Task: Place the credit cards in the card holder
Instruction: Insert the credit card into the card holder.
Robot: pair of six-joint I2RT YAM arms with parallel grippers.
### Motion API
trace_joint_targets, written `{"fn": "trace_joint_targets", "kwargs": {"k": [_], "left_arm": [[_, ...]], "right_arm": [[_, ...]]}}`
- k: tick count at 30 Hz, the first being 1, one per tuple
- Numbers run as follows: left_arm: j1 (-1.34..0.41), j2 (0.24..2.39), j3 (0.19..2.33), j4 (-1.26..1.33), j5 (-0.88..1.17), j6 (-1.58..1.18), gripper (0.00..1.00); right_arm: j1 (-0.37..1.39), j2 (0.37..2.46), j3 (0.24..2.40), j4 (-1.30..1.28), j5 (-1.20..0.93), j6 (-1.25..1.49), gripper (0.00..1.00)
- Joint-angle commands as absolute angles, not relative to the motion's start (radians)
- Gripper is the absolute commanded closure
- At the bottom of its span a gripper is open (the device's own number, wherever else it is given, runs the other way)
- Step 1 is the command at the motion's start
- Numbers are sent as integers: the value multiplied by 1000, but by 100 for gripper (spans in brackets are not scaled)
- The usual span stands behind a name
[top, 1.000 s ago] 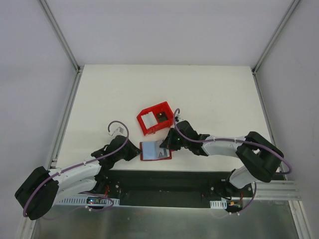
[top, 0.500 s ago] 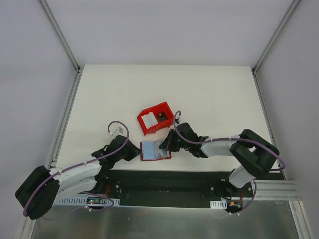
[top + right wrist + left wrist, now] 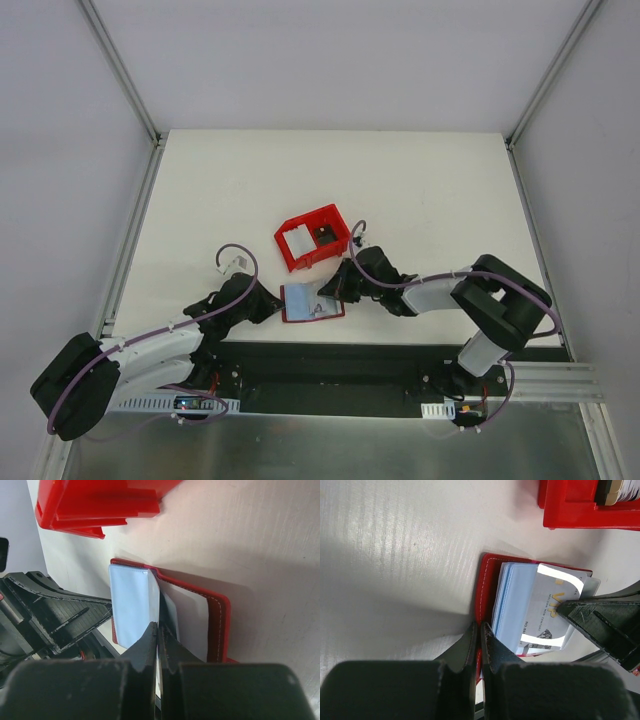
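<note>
I judge insertion in hand: the card holder (image 3: 312,303) lies open at six o'clock on the table (image 3: 420,200), left gripper (image 3: 479,630) pressed together on its nine-o'clock edge, right gripper (image 3: 157,627) pinching a credit card (image 3: 540,610), which next needs pushing home toward nine.

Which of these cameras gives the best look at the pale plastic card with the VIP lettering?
The left wrist view: the pale plastic VIP card lies face-up on the dark-red wallet, its print readable. The right wrist view shows only blank pale card faces; the top view, a tiny pale patch.
</note>
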State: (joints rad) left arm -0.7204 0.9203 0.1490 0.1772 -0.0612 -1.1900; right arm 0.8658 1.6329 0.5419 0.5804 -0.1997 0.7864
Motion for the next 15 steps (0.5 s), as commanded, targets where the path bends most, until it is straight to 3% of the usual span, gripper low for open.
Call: {"fn": "trace_joint_targets", "kwargs": {"k": [1, 15], "left_arm": [[-726, 927, 130, 178, -54, -1197, 100], [-727, 927, 130, 181, -66, -1201, 100]], "right_arm": [[888, 1652, 515, 632, -178, 805, 99], [920, 1626, 489, 624, -164, 824, 99]]}}
